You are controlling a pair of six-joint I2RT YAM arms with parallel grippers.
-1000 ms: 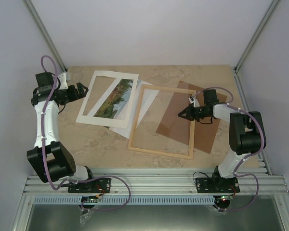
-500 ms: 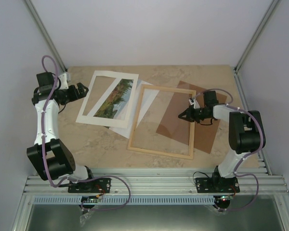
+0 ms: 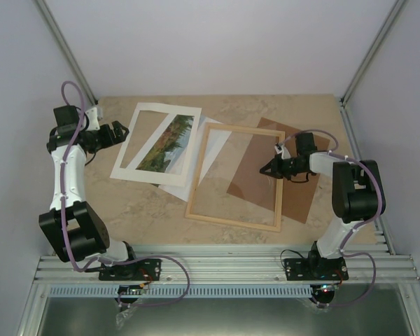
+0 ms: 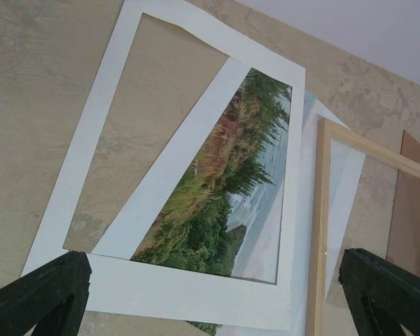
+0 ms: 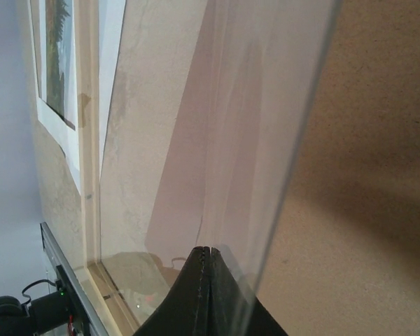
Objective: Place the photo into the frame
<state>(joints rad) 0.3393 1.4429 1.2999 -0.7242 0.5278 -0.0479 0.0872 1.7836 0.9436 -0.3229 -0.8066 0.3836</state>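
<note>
wooden frame [image 3: 232, 222] lies beside the photo [image 3: 169, 143], itself under a white mat [image 3: 126, 166].

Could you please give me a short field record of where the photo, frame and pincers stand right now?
photo: under the white mat, showing through its window, left of the frame, not in it
frame: lying flat, partly over the brown backing panel
left pincer: open, beside the mat's left edge, holding nothing
right pincer: shut, above the frame's right side
</note>
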